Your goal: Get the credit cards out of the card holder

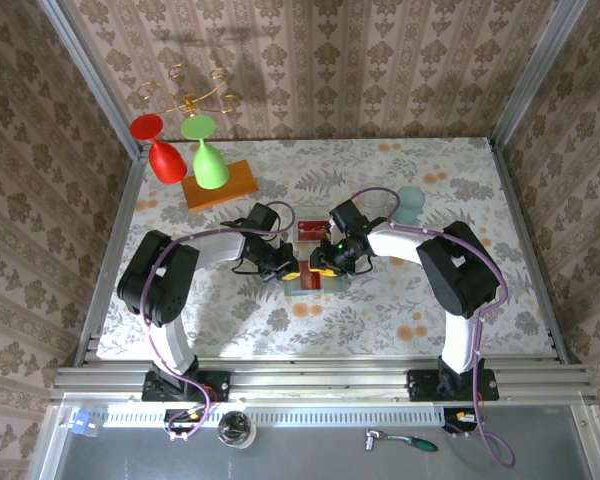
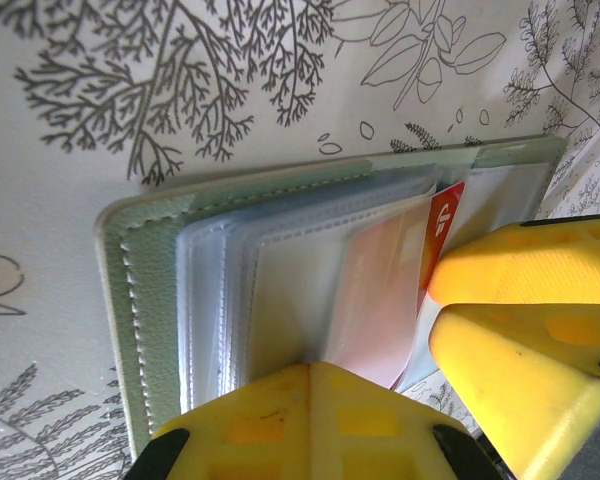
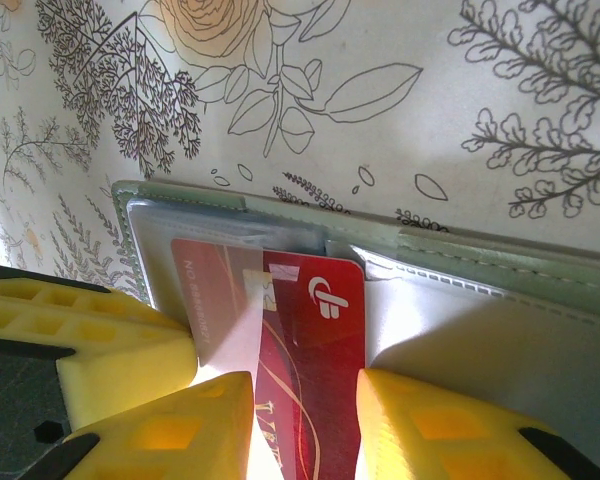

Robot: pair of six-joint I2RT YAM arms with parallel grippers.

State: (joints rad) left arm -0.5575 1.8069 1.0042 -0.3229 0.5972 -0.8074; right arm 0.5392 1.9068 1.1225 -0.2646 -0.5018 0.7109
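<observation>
Left gripper (image 2: 305, 420), closed tight, pins the open card holder (image 2: 150, 300) flat at mid-bench (image 1: 400, 170). Red card (image 3: 320, 330) sticks partly out of a clear sleeve, with the right gripper (image 3: 305, 425) over it, jaws narrowly apart. Card likely thin, stiff and slick: pinch the exposed end.

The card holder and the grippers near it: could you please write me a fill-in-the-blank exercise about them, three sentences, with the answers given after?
1. The credit card lying between the tips of the right gripper is ____ in colour.
2. The card holder lies ____, with its inside pockets facing up.
3. The left gripper has ____ fingers, the same colour as the right one's.

Missing words: red; open; yellow.
</observation>
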